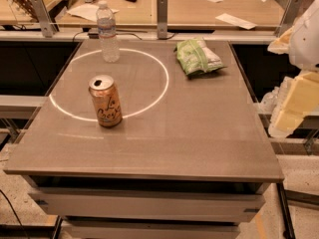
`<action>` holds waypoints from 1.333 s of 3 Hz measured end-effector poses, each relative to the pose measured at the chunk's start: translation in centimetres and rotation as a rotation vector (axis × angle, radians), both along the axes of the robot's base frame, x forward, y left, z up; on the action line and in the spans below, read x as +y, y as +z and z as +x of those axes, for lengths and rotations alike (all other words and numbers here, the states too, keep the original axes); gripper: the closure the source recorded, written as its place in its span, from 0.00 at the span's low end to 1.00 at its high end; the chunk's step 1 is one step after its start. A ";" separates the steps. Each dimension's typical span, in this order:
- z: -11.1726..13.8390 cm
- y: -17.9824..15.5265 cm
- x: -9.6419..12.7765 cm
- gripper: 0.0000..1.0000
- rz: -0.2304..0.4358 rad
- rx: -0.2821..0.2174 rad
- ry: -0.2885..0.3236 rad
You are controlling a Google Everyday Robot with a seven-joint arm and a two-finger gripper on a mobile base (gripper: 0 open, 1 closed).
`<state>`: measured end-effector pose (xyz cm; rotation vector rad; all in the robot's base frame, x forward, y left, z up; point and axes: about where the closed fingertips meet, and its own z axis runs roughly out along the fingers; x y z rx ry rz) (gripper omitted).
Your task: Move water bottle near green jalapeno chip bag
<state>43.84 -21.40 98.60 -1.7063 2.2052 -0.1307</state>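
Note:
The water bottle (107, 32), clear with a white cap and a pale label band, stands upright at the far left of the grey table (199, 133), on the back of a bright ring of light. The green jalapeno chip bag (197, 57), light green and white, lies at the far right of the table. The two are well apart. My gripper (293, 108) shows as cream and white parts at the right edge of the camera view, off the table's right side and holding nothing that I can see.
An orange-tan drink can (105, 101) stands upright, opened, left of centre on the front of the ring. Behind the table runs a rail with metal posts (162, 17), and beyond it are wooden desks with papers (234, 20).

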 end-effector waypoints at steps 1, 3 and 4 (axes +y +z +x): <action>0.0 0.0 0.0 0.00 0.000 0.000 -0.001; 0.6 -0.8 -1.8 0.00 0.212 -0.002 -0.188; 0.7 -1.9 -2.8 0.00 0.419 -0.004 -0.282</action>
